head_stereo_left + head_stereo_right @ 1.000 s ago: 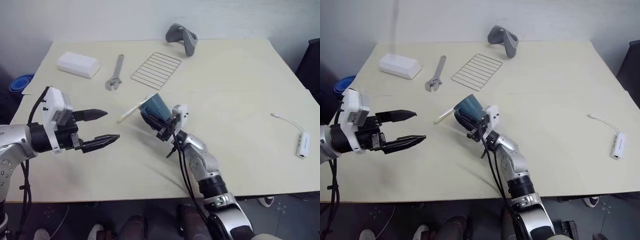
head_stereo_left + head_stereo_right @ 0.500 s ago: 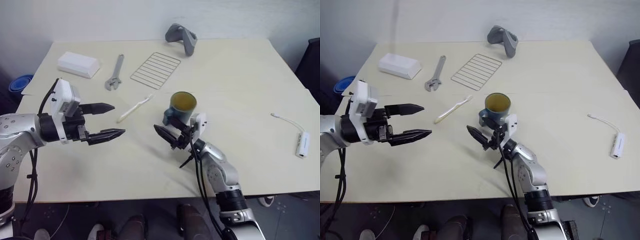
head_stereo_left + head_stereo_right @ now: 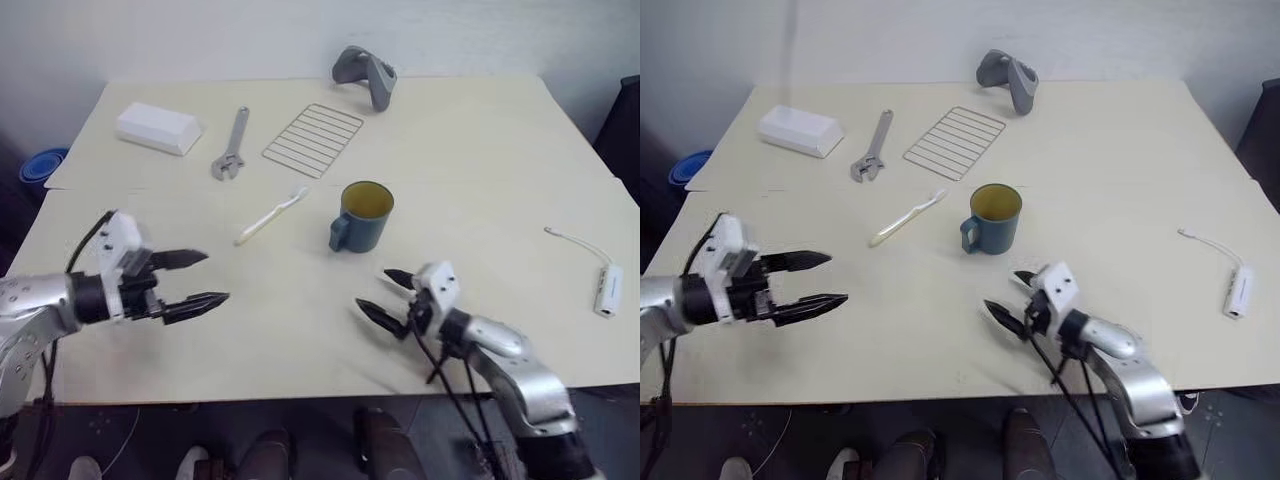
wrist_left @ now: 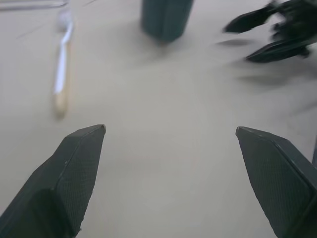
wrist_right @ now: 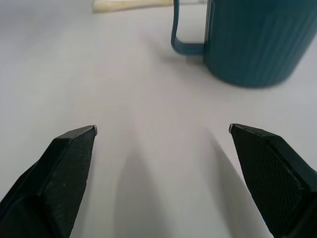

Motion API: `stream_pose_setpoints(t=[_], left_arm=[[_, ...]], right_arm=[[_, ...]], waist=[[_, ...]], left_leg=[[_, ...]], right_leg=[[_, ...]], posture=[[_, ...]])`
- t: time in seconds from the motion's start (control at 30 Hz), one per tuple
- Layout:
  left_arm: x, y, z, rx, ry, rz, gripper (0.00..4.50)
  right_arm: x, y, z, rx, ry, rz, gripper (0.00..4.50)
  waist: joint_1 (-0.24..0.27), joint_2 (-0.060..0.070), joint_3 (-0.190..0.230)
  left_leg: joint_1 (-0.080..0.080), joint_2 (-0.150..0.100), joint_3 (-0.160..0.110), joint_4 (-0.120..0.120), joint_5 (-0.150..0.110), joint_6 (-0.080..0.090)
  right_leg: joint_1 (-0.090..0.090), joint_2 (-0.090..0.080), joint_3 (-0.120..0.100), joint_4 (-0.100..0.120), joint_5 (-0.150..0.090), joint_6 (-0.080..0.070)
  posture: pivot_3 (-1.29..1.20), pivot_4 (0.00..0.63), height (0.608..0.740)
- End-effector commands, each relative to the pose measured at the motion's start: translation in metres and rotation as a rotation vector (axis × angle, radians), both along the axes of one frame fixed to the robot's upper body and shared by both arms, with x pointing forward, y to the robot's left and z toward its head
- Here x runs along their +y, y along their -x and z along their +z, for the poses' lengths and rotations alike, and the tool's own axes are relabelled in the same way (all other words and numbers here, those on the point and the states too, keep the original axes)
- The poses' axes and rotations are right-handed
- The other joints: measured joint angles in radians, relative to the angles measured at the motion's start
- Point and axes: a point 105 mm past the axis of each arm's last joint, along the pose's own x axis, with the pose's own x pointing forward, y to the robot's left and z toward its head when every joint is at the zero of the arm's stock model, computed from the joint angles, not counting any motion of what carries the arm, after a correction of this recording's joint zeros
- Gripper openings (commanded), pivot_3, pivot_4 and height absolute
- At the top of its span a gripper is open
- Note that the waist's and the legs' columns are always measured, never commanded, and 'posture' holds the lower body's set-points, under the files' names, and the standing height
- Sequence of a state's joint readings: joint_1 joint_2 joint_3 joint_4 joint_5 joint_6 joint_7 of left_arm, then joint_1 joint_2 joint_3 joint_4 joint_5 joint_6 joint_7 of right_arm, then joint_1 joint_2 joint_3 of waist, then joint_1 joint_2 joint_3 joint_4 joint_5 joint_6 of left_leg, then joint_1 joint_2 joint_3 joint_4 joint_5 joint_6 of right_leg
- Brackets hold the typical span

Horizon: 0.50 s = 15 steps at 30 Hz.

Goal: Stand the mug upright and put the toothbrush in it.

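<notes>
While I've got both arms hanging low over the near half of the table, the mug is standing upright about mid-table, yellow inside facing up and its handle pointing toward the near-left. Nothing is in it.

My right gripper sits near the front edge, a bit nearer me than the mug and slightly to its right, well clear of it, with its fingers spread wide apart and nothing between them. From the right wrist cam I can see the mug straight ahead with the handle sticking out to the side, and bare tabletop between the fingertips.

The toothbrush lies flat on the table just left of the mug, not touching it, angled so the bristle head points toward the mug and the far side. It's untouched by either hand.

My left gripper is over the near-left part of the table, pointing right toward the middle, fingers also wide apart and empty. The left wrist cam shows the toothbrush off ahead, plus the base of the mug and the right gripper's black tips across from it.

Further back there's a wrench, a wire rack, a white block and a grey gadget. A white adapter with a thin cable sits by the right edge.
</notes>
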<state>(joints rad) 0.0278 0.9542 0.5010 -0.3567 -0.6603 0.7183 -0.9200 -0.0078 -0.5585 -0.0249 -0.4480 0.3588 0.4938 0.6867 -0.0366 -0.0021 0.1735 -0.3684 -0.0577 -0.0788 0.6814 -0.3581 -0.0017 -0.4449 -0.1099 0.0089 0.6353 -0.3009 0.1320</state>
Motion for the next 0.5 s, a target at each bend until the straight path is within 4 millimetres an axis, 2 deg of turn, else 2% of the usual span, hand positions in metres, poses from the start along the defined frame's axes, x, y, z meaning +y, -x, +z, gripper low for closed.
stream_pose_setpoints(t=[0.03, 0.13, 0.2, 0.27, 0.4, 0.5], left_arm=[[0.043, 0.009, 0.009, -0.045, 0.025, 0.171, 4.5], [0.068, 0.022, 0.002, -0.014, 0.028, 0.248, 4.5], [0.074, 0.029, -0.001, 0.007, 0.016, 0.246, 4.5], [0.075, 0.027, -0.001, 0.001, 0.013, 0.239, 4.5], [0.06, -0.002, 0.009, -0.05, 0.042, 0.185, 4.5], [0.033, -0.042, 0.013, -0.007, 0.092, 0.113, 4.5]], right_arm=[[-0.03, 0.012, 0.05, -0.079, -0.013, -0.014, 4.48], [-0.046, 0.021, 0.085, -0.11, -0.055, -0.021, 4.48], [-0.047, 0.026, 0.092, -0.107, -0.042, 0.0, 4.48], [-0.047, 0.029, 0.094, -0.097, -0.04, 0.01, 4.48], [-0.046, 0.029, 0.095, -0.1, -0.04, 0.0, 4.48], [-0.044, 0.031, 0.095, -0.103, -0.045, -0.007, 4.48]], waist=[[0.011, -0.001, 0.0], [0.019, -0.001, 0.0], [0.024, -0.001, -0.001], [0.033, -0.002, -0.001], [0.057, -0.002, -0.001], [0.07, -0.002, -0.001]], left_leg=[[0.001, 0.0, 0.0, 0.0, 0.0, 0.0], [0.003, 0.0, 0.0, 0.001, 0.0, 0.002], [0.004, 0.0, 0.0, 0.0, 0.0, 0.002], [0.005, 0.002, -0.001, -0.001, -0.001, 0.001], [0.01, 0.001, -0.004, -0.001, -0.002, 0.003], [0.011, -0.002, -0.007, 0.0, -0.002, 0.004]], right_leg=[[0.001, 0.0, 0.0, -0.001, 0.0, 0.0], [0.004, -0.001, 0.0, -0.002, 0.001, 0.0], [0.005, -0.003, 0.0, -0.004, 0.001, 0.0], [0.008, -0.002, -0.002, -0.007, 0.001, 0.0], [0.017, -0.004, -0.002, -0.011, 0.001, 0.0], [0.02, -0.003, -0.003, -0.011, 0.001, 0.0]], posture=[[0.0, 0.15, 0.74], [0.0, 0.15, 0.74], [0.0, 0.15, 0.74], [0.0, 0.15, 0.74], [0.0, 0.15, 0.74], [0.0, 0.15, 0.74]])
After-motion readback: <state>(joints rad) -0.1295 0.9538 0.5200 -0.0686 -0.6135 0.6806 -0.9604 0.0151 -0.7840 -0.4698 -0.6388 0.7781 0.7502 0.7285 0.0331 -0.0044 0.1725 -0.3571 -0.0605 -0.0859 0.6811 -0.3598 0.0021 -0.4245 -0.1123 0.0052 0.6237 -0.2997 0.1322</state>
